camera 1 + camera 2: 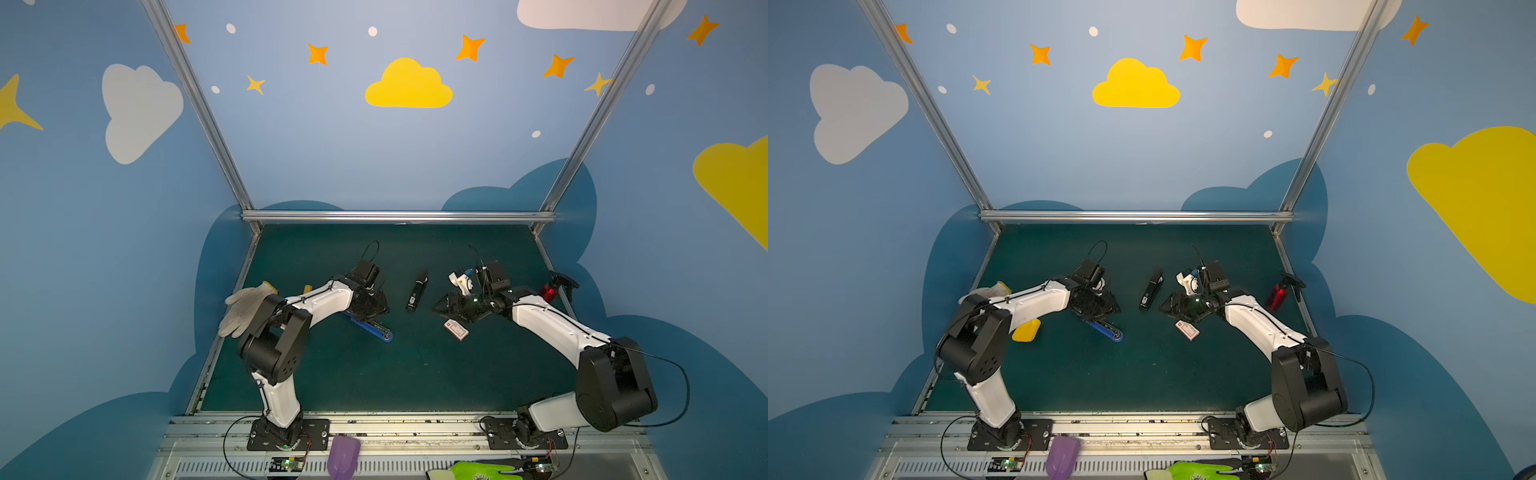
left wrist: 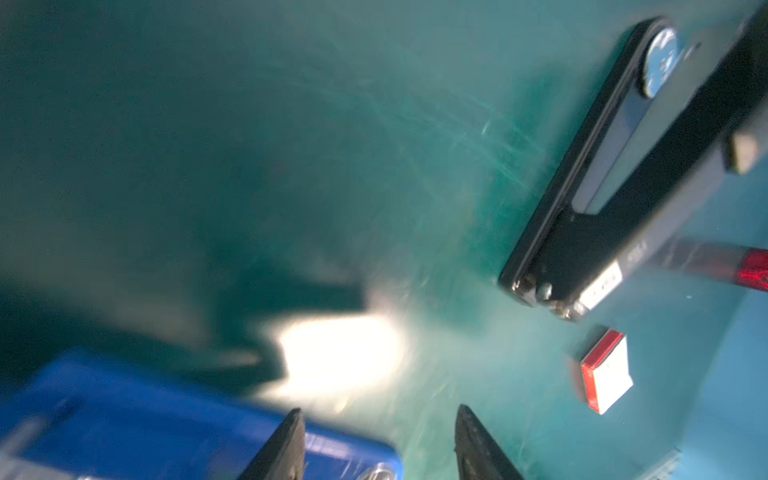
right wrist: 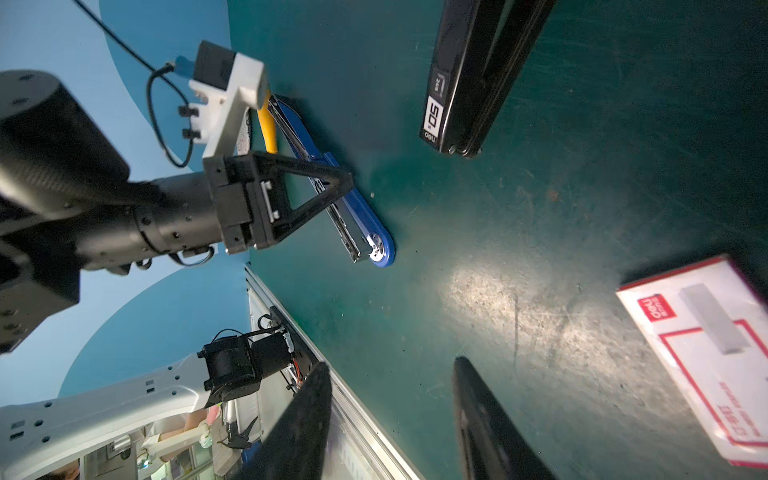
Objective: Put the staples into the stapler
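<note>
Nearest the lens, at 6 o'clock on the front rail, lie a purple scoop (image 1: pixel 343 455) and a green glove (image 1: pixel 478 471), both off the green worktop (image 1: pixel 374 374).

I note the left gripper (image 2: pixel 379 415) low over the blue stapler (image 1: pixel 376 331). Its jaws are spread. Bare worktop shows between them, and one finger (image 2: pixel 282 449) overlaps the stapler's blue body. The wrist view is blurred, so I cannot confirm contact. The blue stapler lies hinged open with its metal channel exposed, running out from under the gripper toward 4 o'clock.

The right gripper (image 3: pixel 390 363) hangs above the worktop with its jaws spread and nothing between them.

The staple box (image 1: pixel 456 330) is white with a red mark. It lies flat on the worktop at 5 o'clock from the right gripper, just beside it and not gripped. I cannot see the staples themselves.

A black stapler (image 1: pixel 417 293) lies between the two grippers, its length running 12 to 6 o'clock.

At the 9 o'clock edge rests a white knit glove (image 1: pixel 245 307). At the 3 o'clock edge lies a red spray bottle (image 1: pixel 552 291).
</note>
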Tool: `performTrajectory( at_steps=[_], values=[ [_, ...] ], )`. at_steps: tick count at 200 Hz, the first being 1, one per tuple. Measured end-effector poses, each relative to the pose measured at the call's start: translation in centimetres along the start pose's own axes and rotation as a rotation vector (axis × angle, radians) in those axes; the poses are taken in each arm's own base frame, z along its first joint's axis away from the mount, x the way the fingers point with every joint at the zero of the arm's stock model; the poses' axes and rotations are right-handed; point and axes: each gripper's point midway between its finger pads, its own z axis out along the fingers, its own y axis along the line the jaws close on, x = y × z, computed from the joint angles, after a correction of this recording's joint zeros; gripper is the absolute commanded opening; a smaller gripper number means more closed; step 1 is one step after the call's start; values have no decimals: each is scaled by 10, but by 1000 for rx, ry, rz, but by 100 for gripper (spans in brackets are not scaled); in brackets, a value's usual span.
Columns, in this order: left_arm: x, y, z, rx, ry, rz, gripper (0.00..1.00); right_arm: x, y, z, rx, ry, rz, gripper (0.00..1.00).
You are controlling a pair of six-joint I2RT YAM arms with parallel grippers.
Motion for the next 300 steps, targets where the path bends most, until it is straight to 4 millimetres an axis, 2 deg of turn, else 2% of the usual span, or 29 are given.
performTrajectory(
  at_steps=[37,56,75,112,130,181,219,270,300],
  values=[
    [0,13,-49,-62,-153,-58,75,-3,3,-1,-4,-7,-6,53],
    [-2,22,-57,-103,-188,-105,79,-3,3,-1,-4,-7,-6,53],
    [-1,34,-49,-157,-178,-151,80,-3,2,0,-2,-5,-4,53],
    [7,52,-16,-241,-105,-213,77,-3,1,0,0,-4,-4,52],
    [4,52,-5,-259,-89,-224,68,-3,1,0,2,-6,-6,52],
    [-14,42,10,-288,-66,-172,40,-4,0,0,11,-10,-7,51],
    [-33,34,17,-311,-57,-74,30,-5,-2,0,21,-18,-7,51],
    [-71,25,28,-402,-48,156,31,-5,-4,0,31,-21,-5,51],
    [-95,27,30,-461,-47,291,37,-6,-5,0,35,-25,-5,51]
  ],
)
